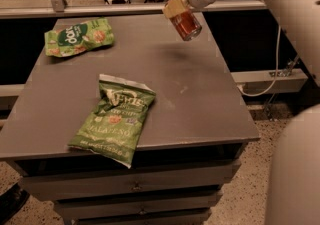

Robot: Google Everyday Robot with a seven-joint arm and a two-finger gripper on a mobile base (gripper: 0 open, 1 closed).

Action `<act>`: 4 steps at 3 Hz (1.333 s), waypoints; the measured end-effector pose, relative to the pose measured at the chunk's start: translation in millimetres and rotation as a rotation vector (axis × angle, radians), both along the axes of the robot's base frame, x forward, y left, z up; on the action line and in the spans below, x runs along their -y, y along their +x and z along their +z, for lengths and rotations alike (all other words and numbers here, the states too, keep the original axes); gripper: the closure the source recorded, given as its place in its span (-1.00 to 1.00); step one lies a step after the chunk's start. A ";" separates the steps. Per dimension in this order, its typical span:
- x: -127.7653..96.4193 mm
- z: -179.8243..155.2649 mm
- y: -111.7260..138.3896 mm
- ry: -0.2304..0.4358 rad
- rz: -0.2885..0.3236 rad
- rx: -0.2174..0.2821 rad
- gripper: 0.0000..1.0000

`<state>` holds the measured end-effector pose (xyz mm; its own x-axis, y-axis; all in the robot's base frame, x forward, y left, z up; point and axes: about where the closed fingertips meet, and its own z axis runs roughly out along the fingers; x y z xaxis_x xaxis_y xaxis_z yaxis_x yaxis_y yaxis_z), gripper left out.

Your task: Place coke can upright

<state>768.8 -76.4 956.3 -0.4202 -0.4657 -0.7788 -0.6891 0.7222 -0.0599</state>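
The coke can (pixel 188 24) is a small red-orange can with a silver end. It hangs tilted in the air above the far right part of the grey table (pixel 200 99). My gripper (pixel 175 7) is shut on the can's upper end, with the can pointing down and to the right. The white arm comes in from the upper right. The can's shadow falls on the tabletop below it.
A green chip bag (pixel 116 117) lies near the table's front edge, left of centre. Another green bag (pixel 77 37) lies at the far left corner. Drawers sit under the tabletop. A white arm segment (pixel 295 169) fills the lower right.
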 end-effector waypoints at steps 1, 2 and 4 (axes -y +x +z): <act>27.7 17.2 -18.4 0.174 0.099 0.082 1.00; 57.5 17.3 -39.9 0.340 0.218 0.152 1.00; 68.1 -8.6 -75.5 0.584 0.516 0.472 1.00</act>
<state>693.4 -144.5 947.8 0.1533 0.0148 -0.9881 -0.9317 0.3355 -0.1395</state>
